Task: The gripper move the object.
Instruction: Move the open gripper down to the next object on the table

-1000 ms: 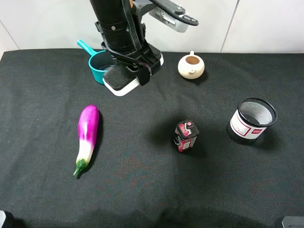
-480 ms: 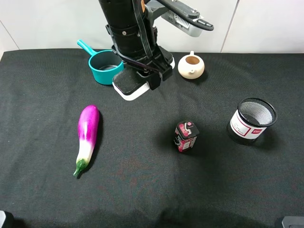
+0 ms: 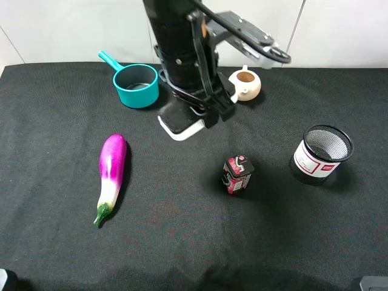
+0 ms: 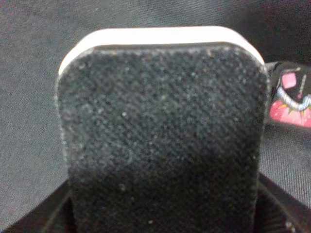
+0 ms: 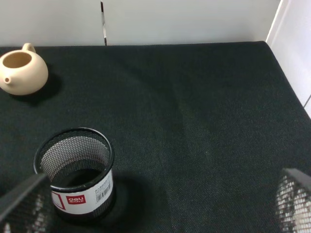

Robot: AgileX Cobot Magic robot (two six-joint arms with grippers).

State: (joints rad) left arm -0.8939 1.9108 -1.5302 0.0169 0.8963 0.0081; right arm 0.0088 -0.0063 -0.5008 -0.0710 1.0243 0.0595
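Note:
The board eraser, black felt top on a white base, is clamped in my left gripper near the middle of the black cloth, tilted, with the black arm over it. In the left wrist view the eraser fills the frame, with black jaws on both its sides at my left gripper. The right gripper is open and empty, its fingertips showing at the lower left and right frame edges.
A teal cup with a handle and a cream teapot stand at the back. A purple eggplant lies left. A small red-black can stands in front of the eraser. A mesh pen cup stands right.
My left arm has carried the eraser to the right and toward the front, away from the teal cup and closer to the red-black can. Nothing else has moved.

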